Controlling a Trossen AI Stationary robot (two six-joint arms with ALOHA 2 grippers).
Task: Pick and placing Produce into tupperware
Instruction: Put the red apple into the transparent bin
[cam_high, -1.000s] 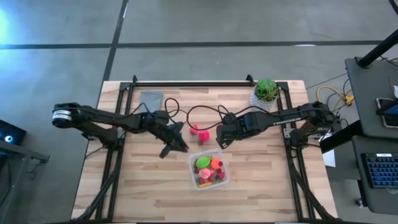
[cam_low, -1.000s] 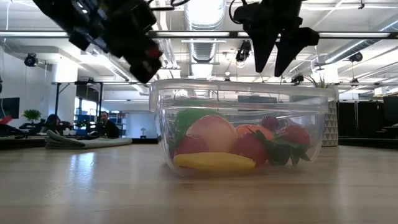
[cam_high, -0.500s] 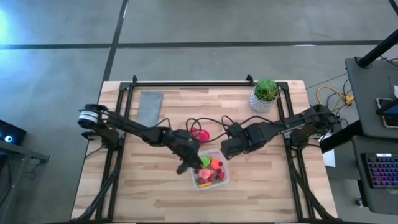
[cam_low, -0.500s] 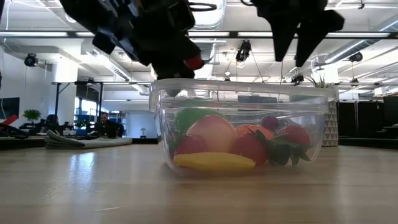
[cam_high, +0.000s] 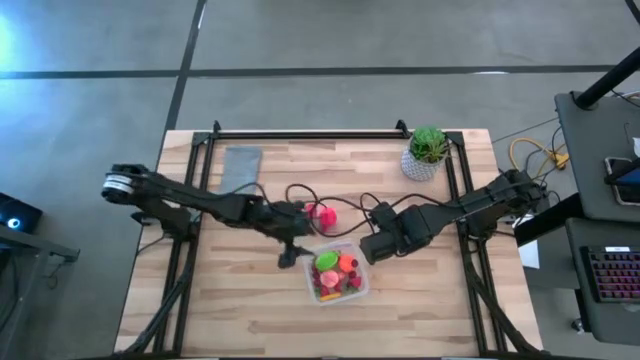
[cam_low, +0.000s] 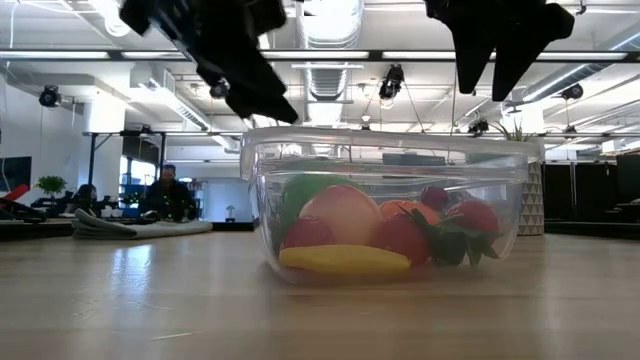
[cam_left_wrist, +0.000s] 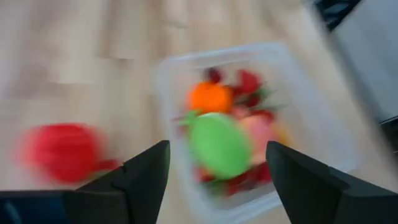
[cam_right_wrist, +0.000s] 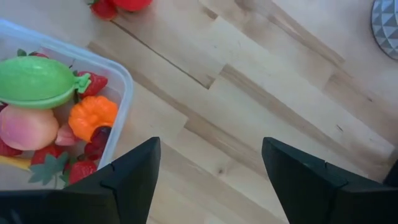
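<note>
A wooden counter seen from above, with two dark robot arms reaching in from either side toward its middle. A clear tupperware sits near the centre, toward the front edge. It holds a heap of toy produce: a green piece, an orange one, a pale pink one, a yellow piece lying on the bottom, and small red berries with green leaves.

The left end effector hovers above the counter just beside the tupperware's left edge, its fingers spread apart and holding nothing. A pink-red piece lies on the counter behind the tupperware, close to this arm, outside the container.

The right end effector hangs just beside the tupperware's right rear corner, raised off the counter. Its fingers are also apart and empty.

From counter height, the tupperware fills the middle of the view, with both end effectors above its rim level.

At the back of the counter, a folded grey cloth lies to the left, and a green plant in a white pot stands to the right. Black cables loop across the counter between them.
</note>
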